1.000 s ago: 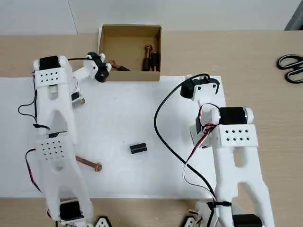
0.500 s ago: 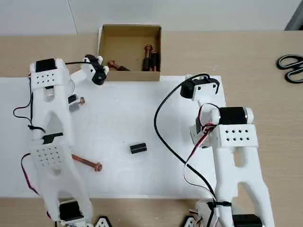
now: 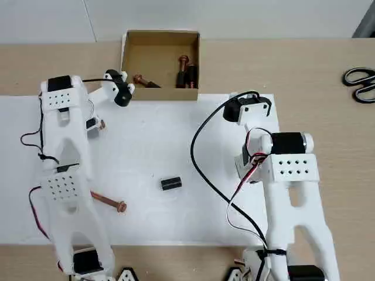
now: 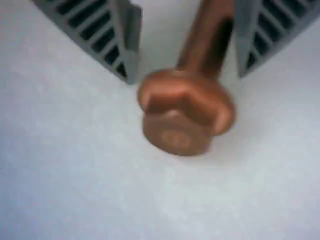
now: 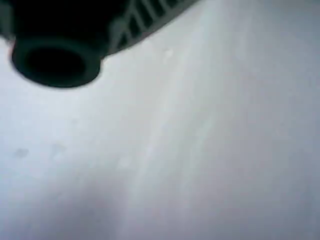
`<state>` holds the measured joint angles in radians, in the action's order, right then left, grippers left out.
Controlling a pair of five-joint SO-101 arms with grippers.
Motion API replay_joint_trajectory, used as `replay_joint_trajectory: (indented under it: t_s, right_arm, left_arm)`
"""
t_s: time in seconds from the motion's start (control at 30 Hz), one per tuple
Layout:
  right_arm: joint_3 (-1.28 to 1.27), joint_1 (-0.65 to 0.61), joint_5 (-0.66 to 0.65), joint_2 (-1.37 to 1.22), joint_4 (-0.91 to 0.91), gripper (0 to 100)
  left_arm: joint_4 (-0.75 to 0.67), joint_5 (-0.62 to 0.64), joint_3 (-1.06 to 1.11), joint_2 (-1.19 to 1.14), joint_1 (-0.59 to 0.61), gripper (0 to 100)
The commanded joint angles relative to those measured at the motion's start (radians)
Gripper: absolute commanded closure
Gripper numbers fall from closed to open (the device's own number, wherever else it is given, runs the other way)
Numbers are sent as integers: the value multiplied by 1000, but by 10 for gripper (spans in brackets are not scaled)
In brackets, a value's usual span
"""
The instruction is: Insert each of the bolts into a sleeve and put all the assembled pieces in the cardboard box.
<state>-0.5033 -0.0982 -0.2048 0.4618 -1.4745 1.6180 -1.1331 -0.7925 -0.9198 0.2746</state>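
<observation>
Surroundings. We note a pair of scissors (image 3: 360,84) at the right edge of the bench (image 3: 316,64), well apart from the work. A white mat (image 3: 146,140) covers the front and middle of the bench. The cardboard box (image 3: 170,93) sits at the mat's back edge, left of centre. A black cable (image 3: 195,155) from the right arm loops over the mat between the loose sleeve (image 3: 171,183) and that arm. The left arm's body lies over the shank end of the front bolt (image 3: 110,202), so we see the head and part of the shank.

Bolts outside the box: two. The back bolt (image 4: 182,117) lies between the open fingers of the left end effector (image 4: 185,70), head outward, on the mat near its back left corner and just short of the box. The front bolt lies on the mat toward the front left corner.

Sleeves outside the box: two. The held sleeve (image 5: 55,62) is gripped in the right end effector (image 5: 75,25), open bore toward the wrist camera, just above the mat. The loose sleeve lies near the middle of the mat, toward its front edge.

Assembled pieces in the box: one piece (image 3: 145,81) lies by the front wall on the left. A close cluster (image 3: 186,71) lies by the right wall, two pieces as best we can tell.
</observation>
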Motion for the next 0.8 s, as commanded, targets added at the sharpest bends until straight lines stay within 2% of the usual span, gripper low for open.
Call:
replay_joint_trajectory:
  t_s: [0.0,0.13,0.53,0.77]
  right_arm:
    - [5,8,-9,33,15,991]
    - [5,4,-9,30,15,991]
    - [5,4,-9,35,15,991]
    - [9,2,0,36,8,991]
  left_arm:
    - [43,-2,-88,-64,0,919]
    - [123,-2,-179,-110,-11,997]
    - [135,84,-191,48,-44,995]
    - [135,114,-24,255,-84,995]
